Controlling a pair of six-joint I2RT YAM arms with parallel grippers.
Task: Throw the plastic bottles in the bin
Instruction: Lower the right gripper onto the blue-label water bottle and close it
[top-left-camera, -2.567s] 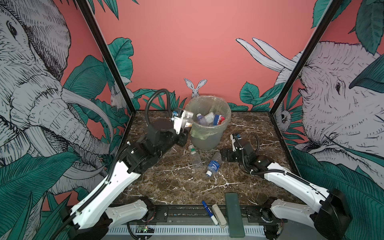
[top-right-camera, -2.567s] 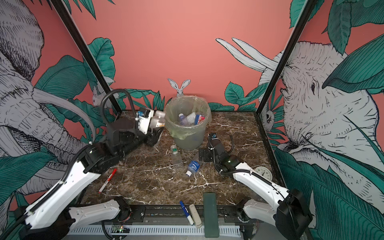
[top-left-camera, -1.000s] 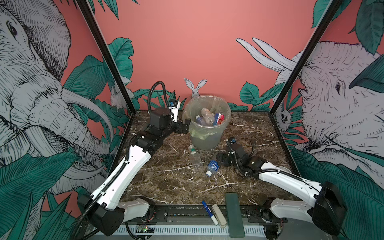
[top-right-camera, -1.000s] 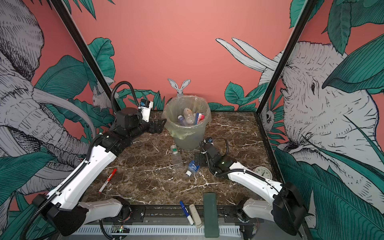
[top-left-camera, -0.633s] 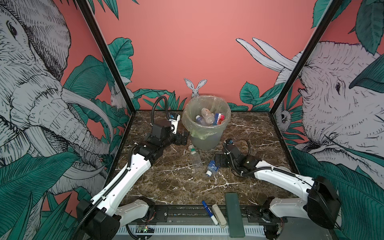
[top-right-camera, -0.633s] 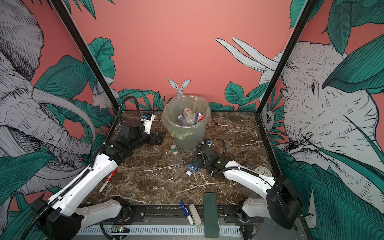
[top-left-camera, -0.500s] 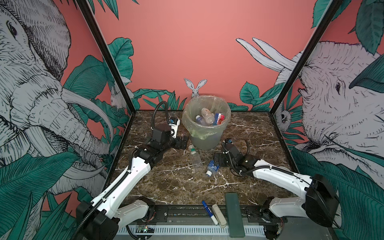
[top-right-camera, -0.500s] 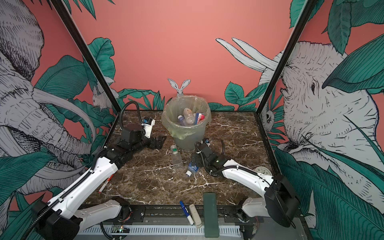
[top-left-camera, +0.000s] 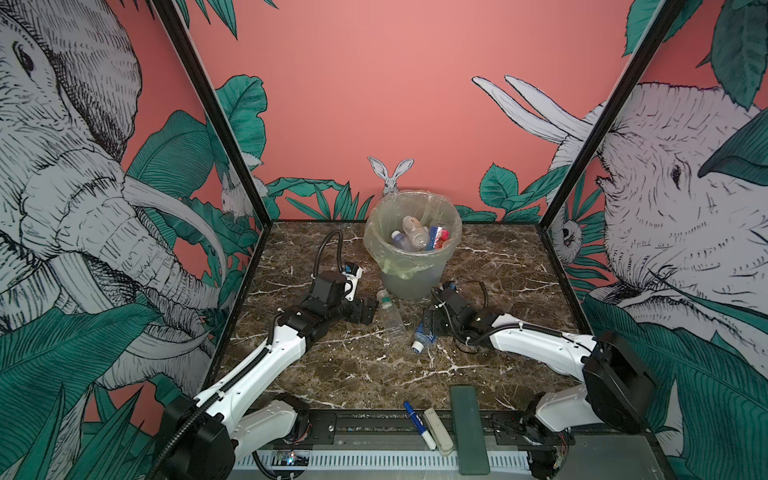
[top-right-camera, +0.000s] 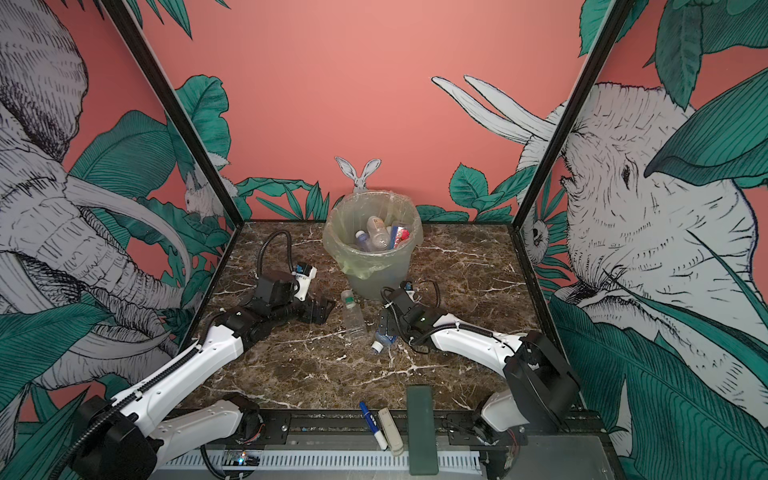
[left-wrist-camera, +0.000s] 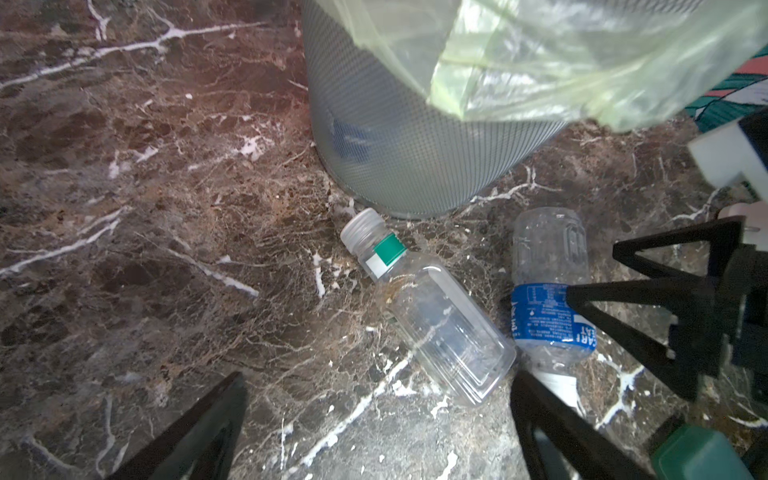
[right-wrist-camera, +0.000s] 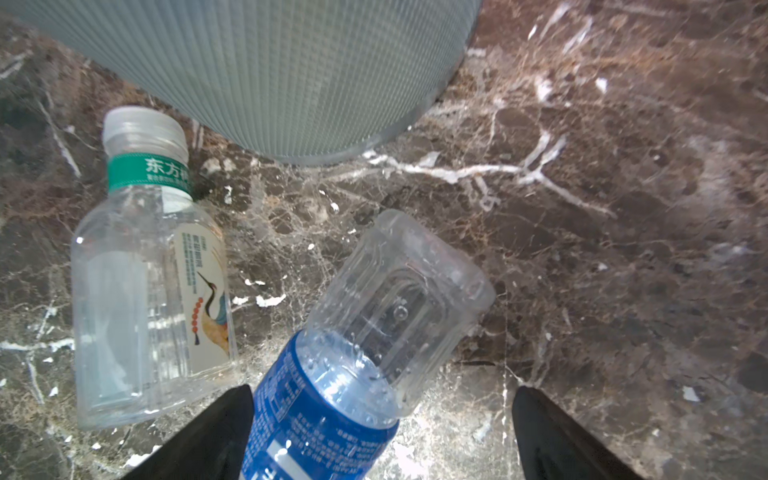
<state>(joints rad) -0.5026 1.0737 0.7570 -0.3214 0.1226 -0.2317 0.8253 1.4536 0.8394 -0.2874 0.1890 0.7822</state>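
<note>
Two plastic bottles lie on their sides on the marble table, at about 6 o'clock from the bin (top-left-camera: 415, 286). The green-collared bottle (top-left-camera: 389, 316) sits toward 7 o'clock of the bin's foot. Its pale cap points at 12 o'clock, close to the bin wall. The blue-labelled bottle (top-left-camera: 424, 332) lies at its 3 o'clock, with its white cap toward 7 o'clock and its clear base toward 1 o'clock. The left wrist view shows the green-collared bottle (left-wrist-camera: 432, 320) and the blue-labelled bottle (left-wrist-camera: 548, 291) just beside each other at their near ends. Whether they touch I cannot tell.

The bin stands at 12 o'clock on the table, near the back wall. A thin pale green bag is folded over its rim. More bottles (top-left-camera: 411, 232) are heaped inside, some showing blue and red labels.

The right claw (right-wrist-camera: 382, 390) is released, its jaws spread wide. The blue-labelled bottle (right-wrist-camera: 365, 340) lies between its fingers with space on one side. The left claw (left-wrist-camera: 378, 374) is released as well. It is low over the table at 9 o'clock of the green-collared bottle and holds nothing.

At 6 o'clock, along the table's front edge, lie a blue-and-white marker pen (top-left-camera: 417, 419), a white block (top-left-camera: 436, 426) and a flat dark green bar (top-left-camera: 469, 428).
</note>
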